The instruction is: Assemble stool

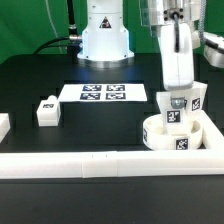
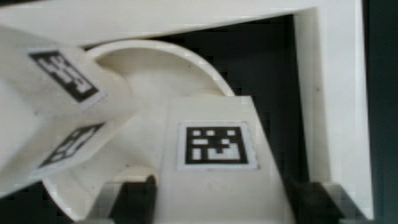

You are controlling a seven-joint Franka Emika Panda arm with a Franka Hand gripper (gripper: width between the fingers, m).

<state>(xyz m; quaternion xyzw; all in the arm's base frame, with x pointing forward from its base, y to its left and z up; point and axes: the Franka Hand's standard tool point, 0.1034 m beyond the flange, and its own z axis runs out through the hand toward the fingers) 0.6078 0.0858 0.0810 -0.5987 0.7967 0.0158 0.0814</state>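
At the exterior view's left, a spare leg (image 1: 46, 110) lies alone on the table (image 1: 30, 75), well apart from the work and apparently waiting its turn. Beside it toward the middle lies the marker board (image 1: 103, 92), flat and bare of parts.

Along the front runs a long white rail (image 1: 90, 166), which turns a corner at the exterior view's right. The seat (image 1: 160, 138) sits tucked into that corner, touching or nearly touching the rail. This is probably so the rail braces it against sliding or turning while the legs are driven in.

Two legs stand upright on the seat. The nearer leg (image 1: 175, 112) is directly under the gripper (image 1: 176, 92). The other leg (image 1: 196, 100) stands just beside it, toward the exterior view's right, and looks already seated.

In the wrist view, the gripper (image 2: 228, 200) straddles the nearer leg (image 2: 214, 145), with a finger on each flank and the tag facing the camera. The fingers (image 2: 134, 198) are spread about as wide as the leg. A thin dark strip shows on one side, but they are clamping it. Coming from above suits twisting the leg into its socket.
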